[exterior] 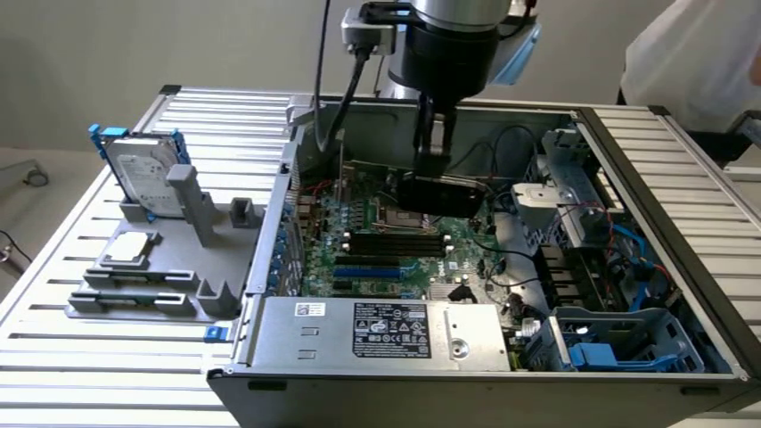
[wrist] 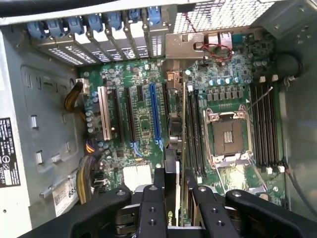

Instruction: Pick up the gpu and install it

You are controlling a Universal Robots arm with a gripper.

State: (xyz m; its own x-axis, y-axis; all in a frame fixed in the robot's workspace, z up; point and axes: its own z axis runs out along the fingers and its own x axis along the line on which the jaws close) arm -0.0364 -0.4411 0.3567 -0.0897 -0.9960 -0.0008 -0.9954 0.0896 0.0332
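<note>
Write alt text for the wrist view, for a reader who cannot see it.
The gripper holds the gpu edge-on between its black fingers, over a green motherboard inside an open computer case. The card's silver bracket points toward the row of blue-clipped slot covers; an empty processor socket lies beside the card.

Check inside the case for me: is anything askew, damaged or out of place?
Nothing stands out. The gpu sits clamped in the gripper, edge-on above the motherboard and running parallel to its expansion slots. No damage or loose parts are visible.
</note>
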